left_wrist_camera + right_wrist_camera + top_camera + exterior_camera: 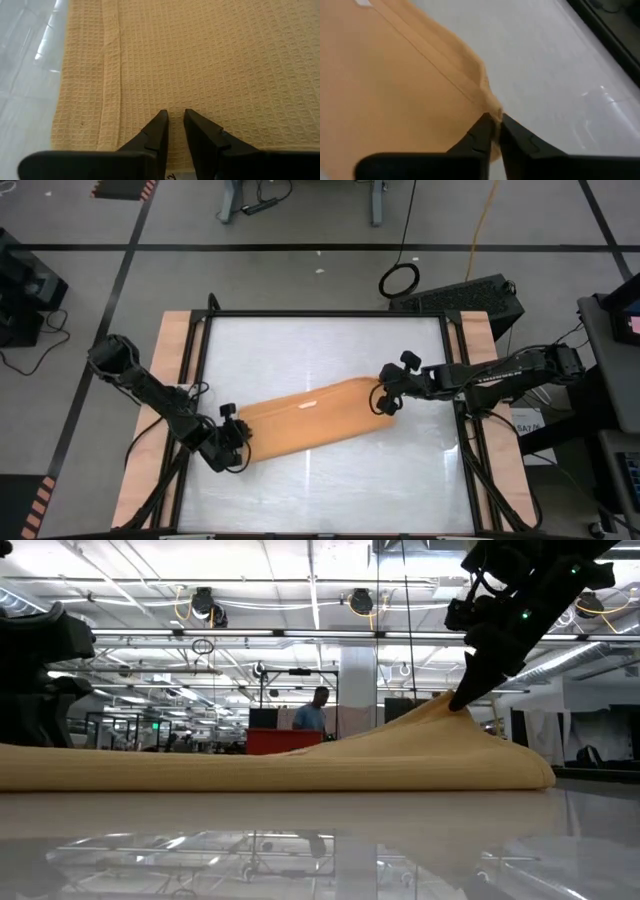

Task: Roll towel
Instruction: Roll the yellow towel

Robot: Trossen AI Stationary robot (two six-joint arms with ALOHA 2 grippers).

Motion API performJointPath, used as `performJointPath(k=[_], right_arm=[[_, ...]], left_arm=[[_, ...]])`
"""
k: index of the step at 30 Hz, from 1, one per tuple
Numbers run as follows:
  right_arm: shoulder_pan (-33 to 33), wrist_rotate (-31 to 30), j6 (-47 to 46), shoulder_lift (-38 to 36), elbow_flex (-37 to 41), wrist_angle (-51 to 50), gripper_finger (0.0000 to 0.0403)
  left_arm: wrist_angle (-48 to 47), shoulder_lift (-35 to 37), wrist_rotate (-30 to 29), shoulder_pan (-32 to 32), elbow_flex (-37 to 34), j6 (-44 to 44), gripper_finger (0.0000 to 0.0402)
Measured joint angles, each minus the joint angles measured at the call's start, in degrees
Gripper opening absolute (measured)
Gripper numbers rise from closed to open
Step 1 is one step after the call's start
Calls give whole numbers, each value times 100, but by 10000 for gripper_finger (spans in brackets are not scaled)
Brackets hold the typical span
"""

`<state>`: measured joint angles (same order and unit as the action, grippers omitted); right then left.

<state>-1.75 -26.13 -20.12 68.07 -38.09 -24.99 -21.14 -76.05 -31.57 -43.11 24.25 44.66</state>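
The orange-tan towel point(310, 418) lies spread flat and slanting across the middle of the white table, with a small white tag point(303, 404) on top. My left gripper point(236, 442) stands over its left end. In the left wrist view the fingers point(175, 117) point down at the weave with a narrow gap between them. My right gripper point(383, 402) is shut on the towel's right end, where the cloth rises to a peak point(450, 708). The rest of the towel point(250, 765) lies on the table. My left gripper has its fingertips point(161, 120) right at the towel's surface near the left end. Cloth shows between them, and I cannot tell whether they touch it. My right gripper pinches the hemmed edge point(490, 107) of the towel's right end between its two fingertips. It comes slanting down from the table's right side. That edge is drawn up off the table, and the cloth slopes down from it on both sides.
A black frame point(325, 315) and wooden side strips point(172, 380) border the table. White tabletop point(330, 490) shows near and far of the towel. A black box point(470, 295) sits beyond the far right corner. A person point(318, 705) stands in the room behind.
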Motion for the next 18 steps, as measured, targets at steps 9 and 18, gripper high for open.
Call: performJointPath(k=[9,18], right_arm=[[300,-350,-191,-32,-38,-954,143],[-393,700,132,-226,149,999,168]], left_arm=[[-5,0,10,-2,0,-2,74],[-23,0,9,-2,2,-14,74]])
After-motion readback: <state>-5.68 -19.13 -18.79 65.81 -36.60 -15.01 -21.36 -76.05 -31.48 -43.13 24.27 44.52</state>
